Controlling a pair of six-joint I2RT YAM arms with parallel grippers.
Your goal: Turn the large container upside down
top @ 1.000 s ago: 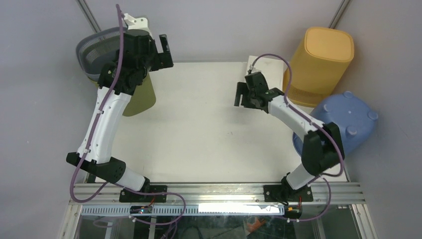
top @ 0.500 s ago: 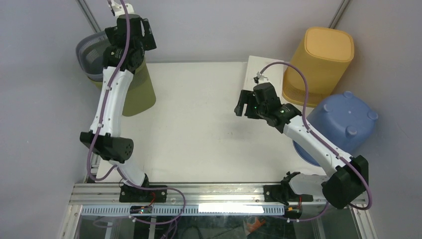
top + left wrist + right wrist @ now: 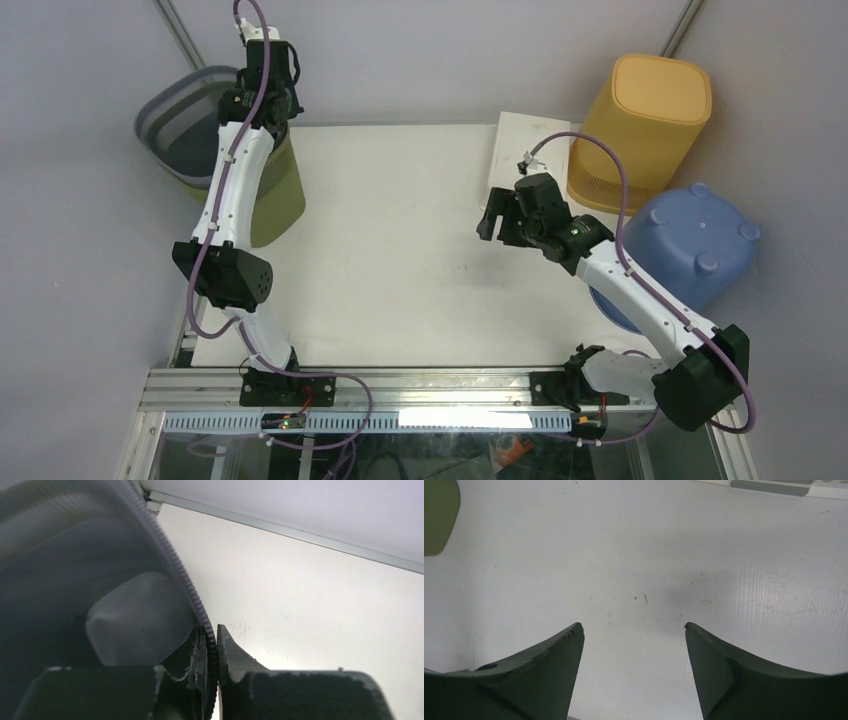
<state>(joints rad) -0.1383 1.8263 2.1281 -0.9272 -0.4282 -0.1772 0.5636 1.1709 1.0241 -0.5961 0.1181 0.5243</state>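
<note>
White table (image 3: 400,290), grey wall behind; grey container (image 3: 175,125) hangs off the 10 o'clock corner.
Left gripper (image 3: 211,636) pinched tight on its ribbed rim (image 3: 172,565). Right gripper (image 3: 634,627) spread wide, empty, over bare tabletop. Container looks light, thin and flexy, so the rim is the sensible hold; expect wall flex when tipping.

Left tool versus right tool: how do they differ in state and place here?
The left tool is shut on the ribbed rim of the grey basket; the right tool is open and holds nothing. The left tool is up at the far left corner of the table, by the olive container; the right tool hangs over bare surface right of centre. Both have dark two-finger jaws.
</note>
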